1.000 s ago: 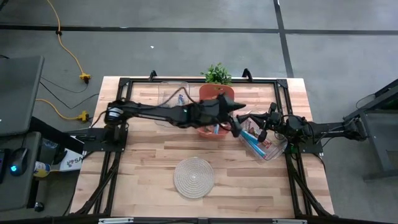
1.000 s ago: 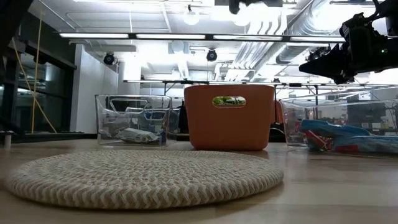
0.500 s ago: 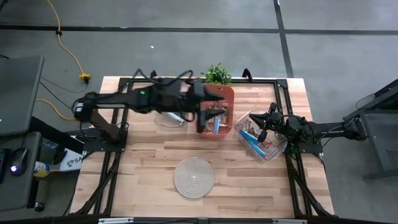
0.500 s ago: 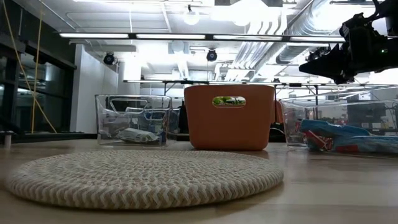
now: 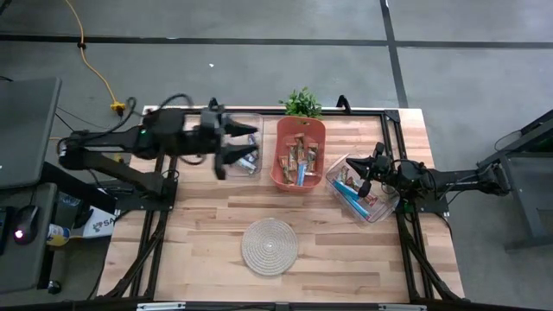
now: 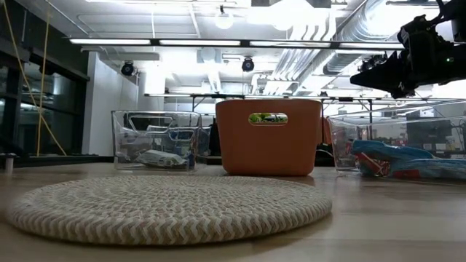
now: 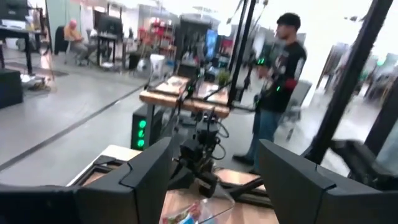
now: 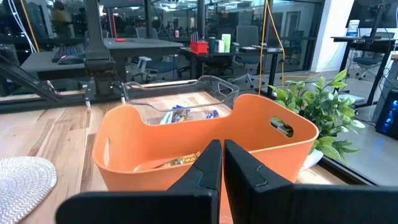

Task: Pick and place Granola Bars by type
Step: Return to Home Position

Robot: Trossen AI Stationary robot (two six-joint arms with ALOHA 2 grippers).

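The left gripper [image 5: 228, 157] hangs over the left side of the left clear bin [image 5: 256, 130], its fingers spread wide and empty. The right gripper [image 5: 359, 176] sits above the right clear bin [image 5: 380, 216], fingers drawn together on nothing. Granola bars [image 5: 299, 161] lie in the orange bin [image 5: 279, 149] between them, and more lie in both clear bins. A mat [image 5: 269, 245] lies nearer, and a plant [image 5: 301, 102] stands at the far edge.
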